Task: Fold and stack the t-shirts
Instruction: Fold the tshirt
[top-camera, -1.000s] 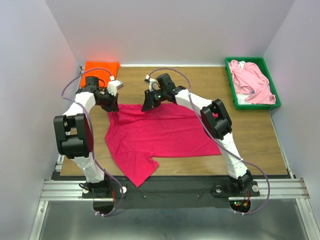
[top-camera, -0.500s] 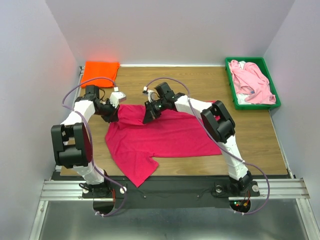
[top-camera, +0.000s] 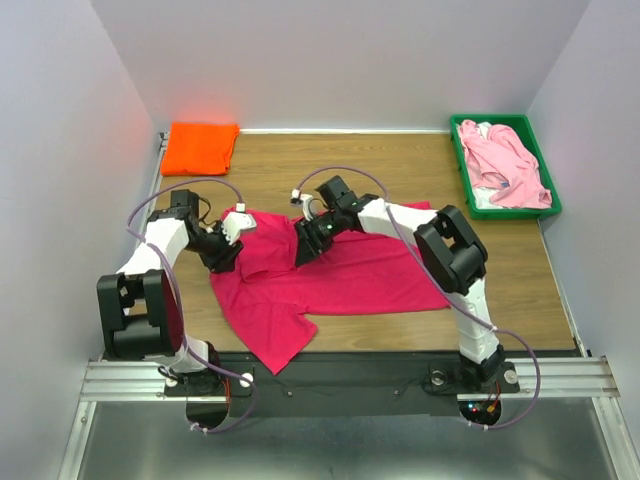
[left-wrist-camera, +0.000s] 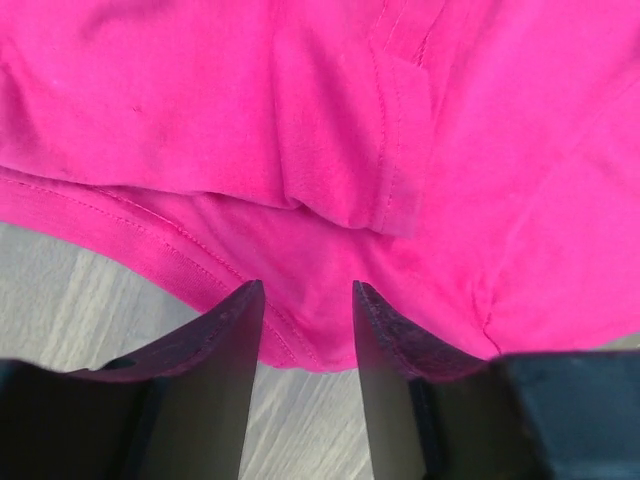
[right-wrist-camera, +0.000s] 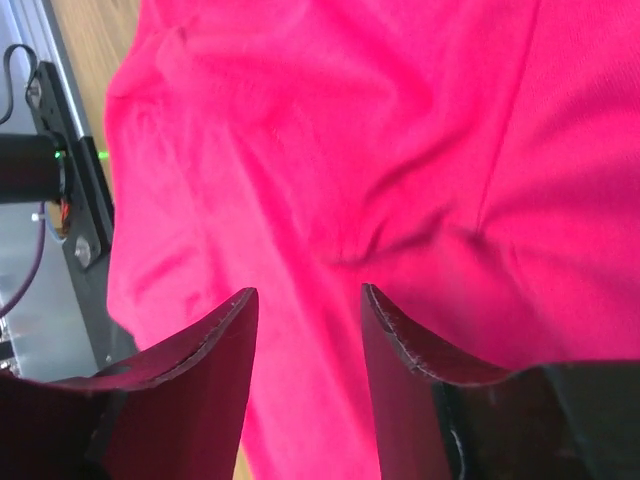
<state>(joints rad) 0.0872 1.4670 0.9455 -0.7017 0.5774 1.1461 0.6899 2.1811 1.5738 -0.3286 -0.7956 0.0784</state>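
The crimson-magenta t-shirt lies spread on the wooden table, one sleeve hanging toward the near edge. My left gripper is low over its left shoulder. In the left wrist view the gripper is open, the shirt's hemmed edge lies at its tips and bare table shows between the fingers. My right gripper is over the shirt's upper middle, open, with flat cloth below it. The orange t-shirt lies folded at the far left. The pale pink t-shirt is crumpled in the tray.
The green plastic tray stands at the far right corner. White walls close in the table on three sides. The black base rail runs along the near edge.
Both grippers have moved from the shirt's far edge toward the near side, over the crimson shirt. The shirt's upper left part has shifted and bunched a little.
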